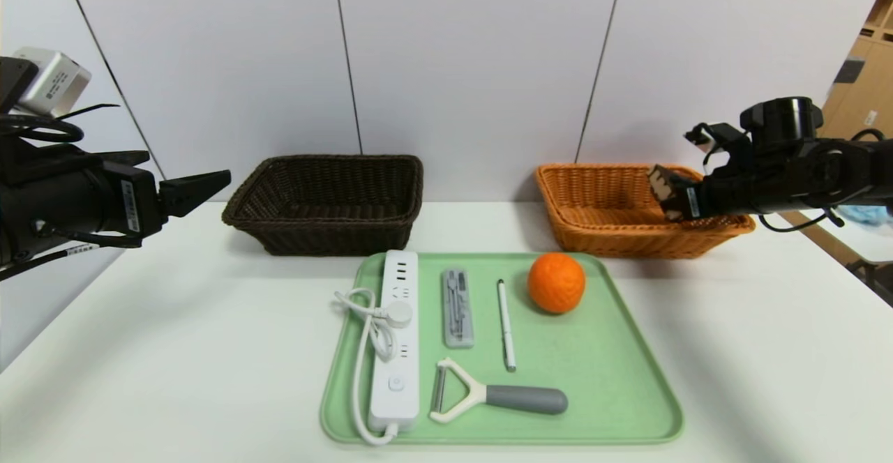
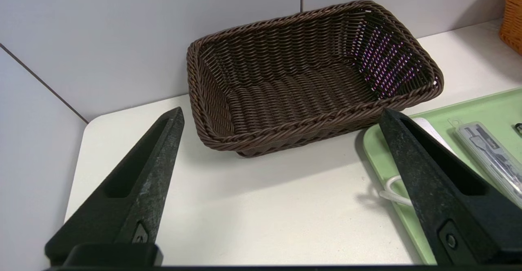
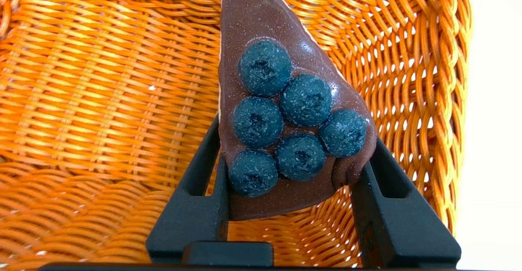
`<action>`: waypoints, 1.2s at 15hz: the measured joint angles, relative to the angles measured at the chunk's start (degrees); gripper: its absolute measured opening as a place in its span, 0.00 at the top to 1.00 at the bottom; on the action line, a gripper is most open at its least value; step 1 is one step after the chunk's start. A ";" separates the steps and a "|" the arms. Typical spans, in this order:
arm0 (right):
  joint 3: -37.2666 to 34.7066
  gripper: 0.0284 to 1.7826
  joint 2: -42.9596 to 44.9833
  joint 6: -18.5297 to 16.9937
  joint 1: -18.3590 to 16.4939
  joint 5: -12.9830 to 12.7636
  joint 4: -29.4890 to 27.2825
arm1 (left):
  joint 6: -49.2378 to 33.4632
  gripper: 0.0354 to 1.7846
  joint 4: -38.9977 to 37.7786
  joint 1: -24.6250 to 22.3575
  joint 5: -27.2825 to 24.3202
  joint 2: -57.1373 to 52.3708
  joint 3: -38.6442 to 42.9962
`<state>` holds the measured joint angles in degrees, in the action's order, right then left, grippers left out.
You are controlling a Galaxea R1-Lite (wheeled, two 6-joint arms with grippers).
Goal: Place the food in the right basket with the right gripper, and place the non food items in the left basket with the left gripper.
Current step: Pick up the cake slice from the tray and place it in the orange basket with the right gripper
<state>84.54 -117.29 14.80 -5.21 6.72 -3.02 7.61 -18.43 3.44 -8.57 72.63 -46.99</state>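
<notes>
My right gripper [image 1: 670,194] is opening around the chocolate cake slice with blueberries [image 3: 285,112] over the right end of the orange-tan right basket [image 1: 607,240]; the slice [image 1: 663,185] sits just above the rim. The orange fruit [image 1: 556,282] lies on the green tray [image 1: 628,379] with the white power strip [image 1: 396,341], grey case [image 1: 458,307], white pen [image 1: 506,323] and Y-peeler [image 1: 499,395]. My left gripper [image 1: 202,187] is open and empty, raised to the left of the dark brown left basket [image 1: 328,201], which is empty [image 2: 301,83].
Both baskets stand at the back of the white table against a grey wall. The tray lies in front of them, in the middle. The tray's corner with the power strip cord [image 2: 393,191] and case [image 2: 489,156] shows in the left wrist view.
</notes>
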 joint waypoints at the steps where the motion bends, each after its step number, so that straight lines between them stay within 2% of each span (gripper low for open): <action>1: -0.21 0.46 0.11 -0.02 0.00 0.00 0.18 | -0.01 0.06 0.00 0.00 0.00 -0.06 0.02; 6: -1.28 0.26 1.02 0.02 0.02 0.04 0.24 | 0.07 0.06 0.00 0.00 0.00 -0.48 0.04; 11: -2.10 0.16 3.78 0.13 0.63 0.28 0.57 | 0.07 0.06 0.00 0.00 0.00 -0.91 0.45; 12: -1.79 0.14 5.16 -0.28 1.94 0.30 0.61 | 0.10 0.06 0.00 0.00 0.06 -0.96 0.48; 14: -0.23 0.12 8.05 -1.66 6.83 0.35 0.33 | 0.02 0.06 0.00 0.00 0.09 -1.16 0.50; 18: 2.08 0.09 13.35 -3.97 20.33 -0.35 -0.30 | -0.17 0.06 0.00 -0.11 0.11 -1.46 0.78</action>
<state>86.63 -103.94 10.83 15.13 6.36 -3.33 7.44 -18.43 3.33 -8.46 71.17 -46.21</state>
